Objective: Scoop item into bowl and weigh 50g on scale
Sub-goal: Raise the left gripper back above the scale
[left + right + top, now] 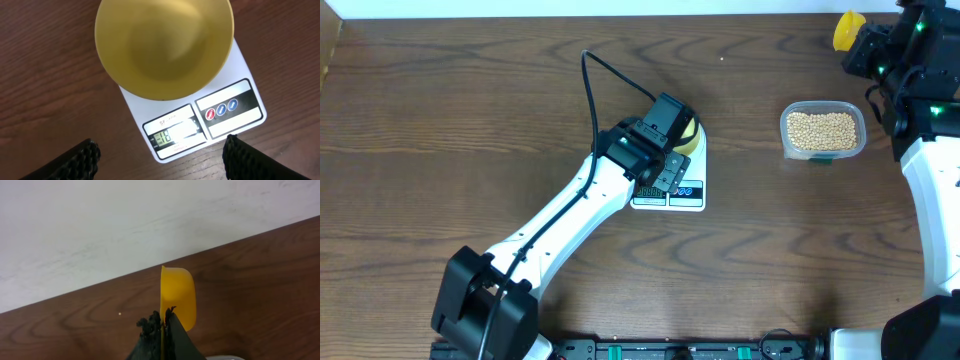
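Note:
The pale yellow bowl (165,45) stands empty on the white scale (235,107), whose small display is lit. My left gripper (161,161) hovers open above the scale's display end, one finger on each side, holding nothing. The tan beans (823,128) fill a clear tub (786,140) to the right of the scale. At the table's far right corner my right gripper (162,322) is shut on the handle of a yellow scoop (177,295). The scoop is seen edge-on, so its inside is hidden.
A white wall (125,225) runs along the table's far edge just beyond the scoop. The left arm (570,215) stretches diagonally from the front left to the scale. The right arm (935,170) stands along the right side.

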Robot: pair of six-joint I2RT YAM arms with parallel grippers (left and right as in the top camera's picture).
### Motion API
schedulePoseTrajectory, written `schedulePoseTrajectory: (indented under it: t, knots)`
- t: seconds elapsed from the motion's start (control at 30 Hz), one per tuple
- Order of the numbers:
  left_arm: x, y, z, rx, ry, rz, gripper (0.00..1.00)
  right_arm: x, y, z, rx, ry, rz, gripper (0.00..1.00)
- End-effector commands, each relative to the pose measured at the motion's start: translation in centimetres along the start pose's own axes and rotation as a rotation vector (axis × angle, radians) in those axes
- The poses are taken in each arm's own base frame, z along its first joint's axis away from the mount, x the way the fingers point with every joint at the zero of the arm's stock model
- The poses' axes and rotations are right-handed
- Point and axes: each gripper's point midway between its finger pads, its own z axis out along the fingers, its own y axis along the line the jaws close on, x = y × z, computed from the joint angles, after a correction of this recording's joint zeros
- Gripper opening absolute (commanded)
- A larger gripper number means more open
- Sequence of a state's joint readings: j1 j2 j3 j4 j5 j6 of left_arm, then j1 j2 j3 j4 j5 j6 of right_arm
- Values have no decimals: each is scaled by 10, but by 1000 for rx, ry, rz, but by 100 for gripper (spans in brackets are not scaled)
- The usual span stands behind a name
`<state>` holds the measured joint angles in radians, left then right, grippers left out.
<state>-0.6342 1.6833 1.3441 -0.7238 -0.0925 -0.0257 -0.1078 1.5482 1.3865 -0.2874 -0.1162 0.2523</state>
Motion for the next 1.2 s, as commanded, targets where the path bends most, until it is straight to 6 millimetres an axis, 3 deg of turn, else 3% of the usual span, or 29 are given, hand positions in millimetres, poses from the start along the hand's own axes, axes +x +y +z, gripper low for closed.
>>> schedulePoseTrajectory:
  t: [0.0, 0.17, 0.37, 0.5, 1.0, 1.17]
  knots:
    - [-3, 7, -14, -19, -23, 23, 81, -1, 3, 2, -8, -2, -29, 1]
    - [-9, -8, -48, 108, -98, 129, 81, -2, 3, 2, -8, -4, -29, 1]
    - [-12, 22, -105, 77, -225, 80, 81, -2, 3, 2, -8, -4, -29, 1]
    - [-13, 24, -127, 75, -282, 76, 81, -2, 3, 2, -8, -4, -29, 1]
    - [-6, 23, -126, 81, -255, 79, 81, -1, 3, 2, -8, -3, -29, 1]
    - [4, 10, -127, 210, -226, 143, 81, -2, 3, 2, -9, -5, -29, 1]
